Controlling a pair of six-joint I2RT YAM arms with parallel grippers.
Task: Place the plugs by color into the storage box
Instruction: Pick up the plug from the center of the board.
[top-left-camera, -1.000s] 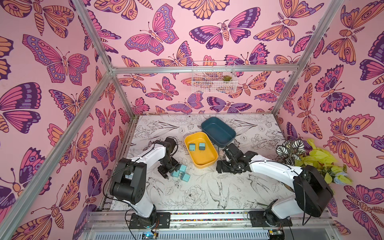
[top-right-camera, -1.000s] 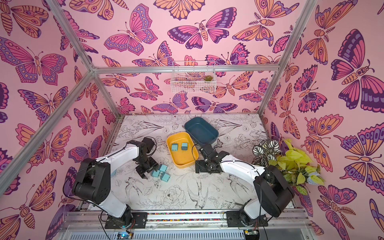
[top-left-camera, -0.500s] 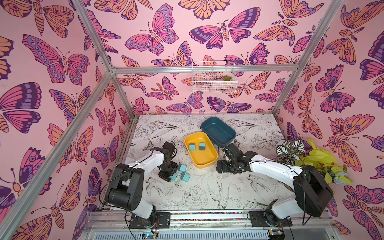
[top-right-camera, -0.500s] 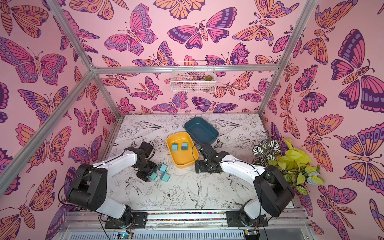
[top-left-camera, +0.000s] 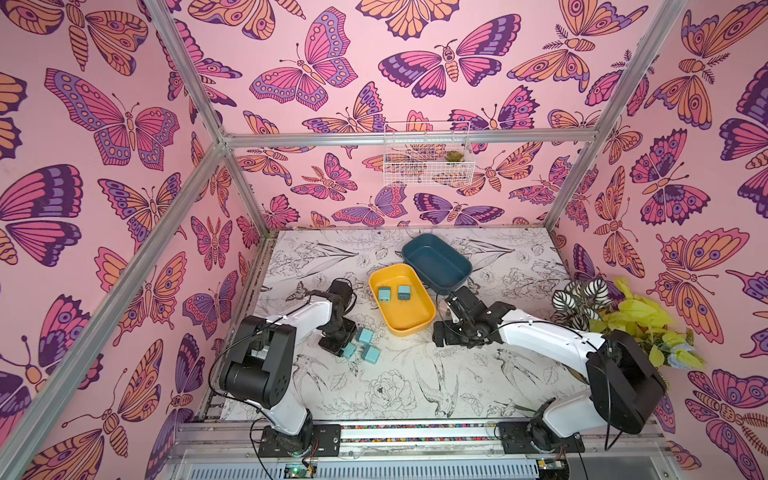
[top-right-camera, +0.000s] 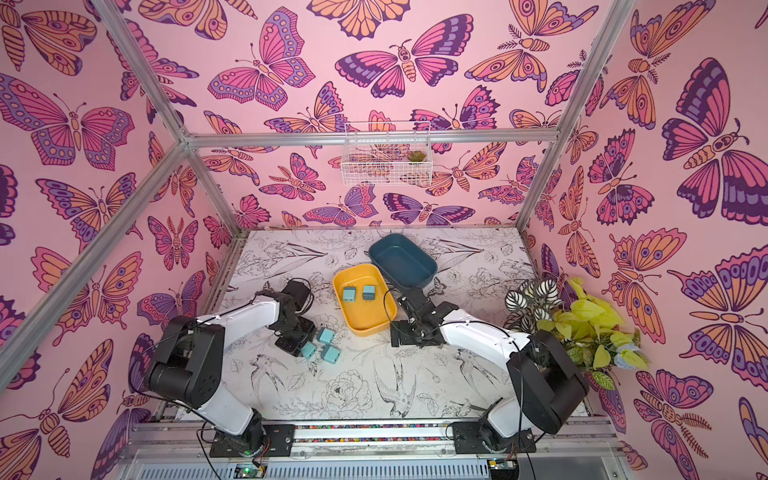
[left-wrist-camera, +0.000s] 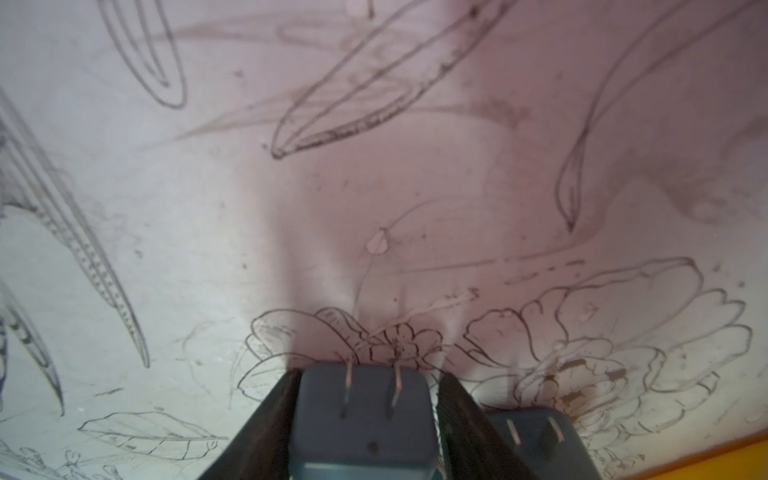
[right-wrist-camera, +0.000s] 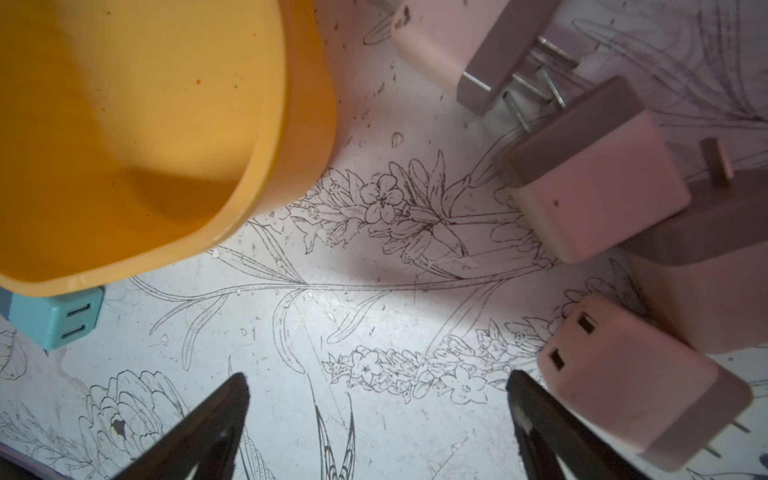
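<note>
Three teal-blue plugs lie left of the yellow tray (top-left-camera: 409, 330); two more (top-left-camera: 383, 293) (top-left-camera: 403, 292) lie inside it. My left gripper (top-left-camera: 337, 345) (left-wrist-camera: 369, 382) is down on the table with its jaws closing on one plug (left-wrist-camera: 361, 415) (top-left-camera: 349, 350), prongs pointing away. A second teal plug (left-wrist-camera: 532, 436) sits just outside one finger. My right gripper (top-left-camera: 441, 334) (right-wrist-camera: 378, 386) hangs open over bare table beside the yellow tray (right-wrist-camera: 291, 124). Several pale pink plugs (right-wrist-camera: 594, 174) (right-wrist-camera: 636, 382) lie close by it; the right arm hides them in both top views.
An empty dark blue tray (top-left-camera: 436, 262) stands behind the yellow one, touching it. A potted plant (top-left-camera: 623, 316) fills the right edge of the table. A wire basket (top-left-camera: 428, 162) hangs on the back wall. Another teal plug (right-wrist-camera: 58, 316) shows past the yellow tray's rim.
My left gripper slid toward the loose teal plugs and its jaws are closing around one of them. The right arm has not moved.
</note>
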